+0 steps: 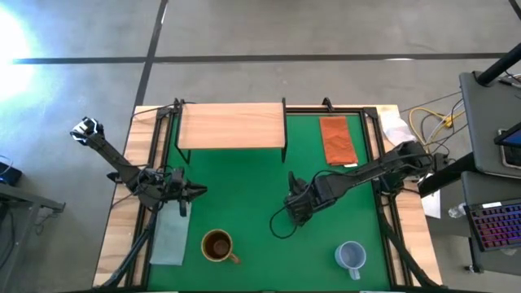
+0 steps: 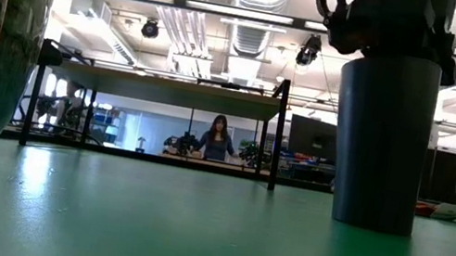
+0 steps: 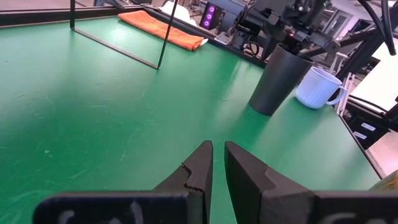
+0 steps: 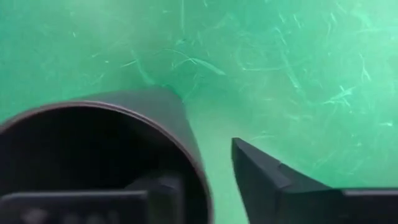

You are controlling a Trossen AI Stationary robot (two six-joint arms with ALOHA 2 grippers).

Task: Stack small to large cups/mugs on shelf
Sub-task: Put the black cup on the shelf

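Behind shelf point(image 2: 159, 90), only low view shows a person point(image 2: 218, 138).

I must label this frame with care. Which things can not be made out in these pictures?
- Tall black handleless cup: rim hidden by the right gripper in the low view and cut by the right wrist picture's edge.
- Brown-mustard mug: cut off at the low view's edge.
- Light wooden shelf: top surface unseen in the low view.

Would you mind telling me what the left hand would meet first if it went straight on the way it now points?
Probably the tall black handleless cup, standing under the right hand; bare green table lies before the left hand until then, though depth is unclear.
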